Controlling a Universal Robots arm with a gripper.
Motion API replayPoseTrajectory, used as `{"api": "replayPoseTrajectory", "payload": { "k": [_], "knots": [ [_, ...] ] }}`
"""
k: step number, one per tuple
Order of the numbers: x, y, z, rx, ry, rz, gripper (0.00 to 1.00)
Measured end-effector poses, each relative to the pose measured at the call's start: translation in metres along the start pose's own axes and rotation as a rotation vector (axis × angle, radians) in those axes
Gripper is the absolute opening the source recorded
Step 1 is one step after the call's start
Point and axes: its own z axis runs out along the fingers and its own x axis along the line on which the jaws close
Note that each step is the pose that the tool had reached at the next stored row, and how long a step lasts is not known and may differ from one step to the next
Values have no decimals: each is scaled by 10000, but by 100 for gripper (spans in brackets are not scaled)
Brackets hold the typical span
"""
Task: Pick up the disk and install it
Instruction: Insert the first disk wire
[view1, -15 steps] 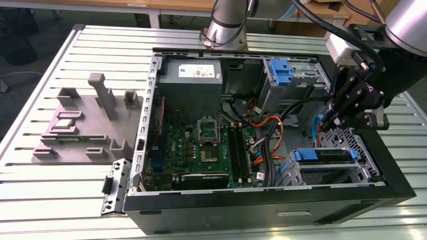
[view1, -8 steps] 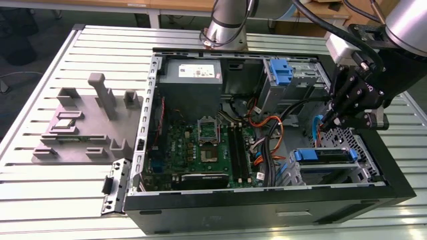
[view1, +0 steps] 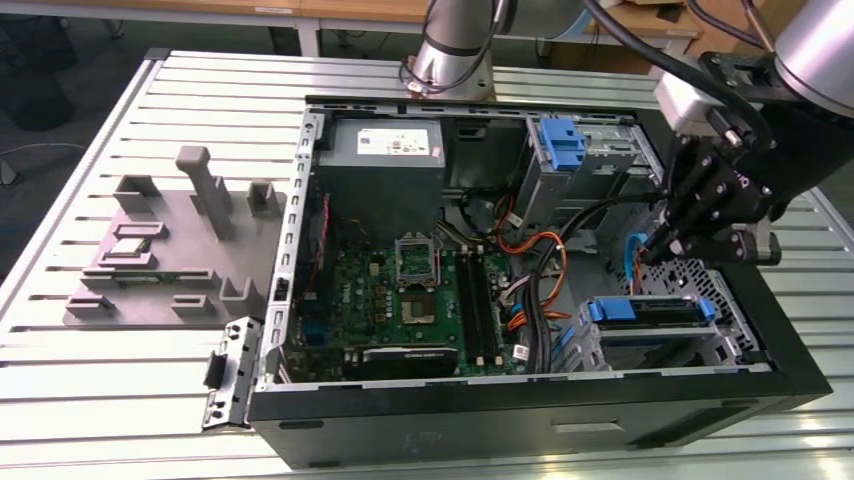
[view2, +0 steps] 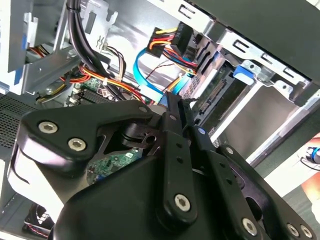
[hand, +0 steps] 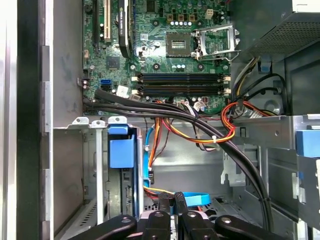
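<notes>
I see the end effector (view1: 661, 248) inside the open PC case (view1: 534, 405), fingers (view2: 172, 117) pinched nearly together, most likely w/ something between them. It hangs just above the drive cage (view1: 731, 300), right beside a blue cable (view1: 627, 262). The disk (view1: 650, 310) sits slotted in that cage, blue carrier edge up, at the case corner nearest the table (view1: 134, 350) edge on the exterior view's right.

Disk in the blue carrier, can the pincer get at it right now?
Probably yes: the pincer hovers near the disk, whose blue carrier edge lies exposed in the drive cage; cables run beside it, not across.
</notes>
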Motion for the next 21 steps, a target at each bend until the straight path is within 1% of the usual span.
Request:
{"api": "replayPoseTrajectory", "payload": {
  "k": [7, 15, 21],
  "knots": [
    [104, -3, -6, 0, -1, 0, 16],
    [112, -3, -7, 0, -2, -1, 16],
    [160, -5, -6, 6, -4, -13, 16]
  ]
}}
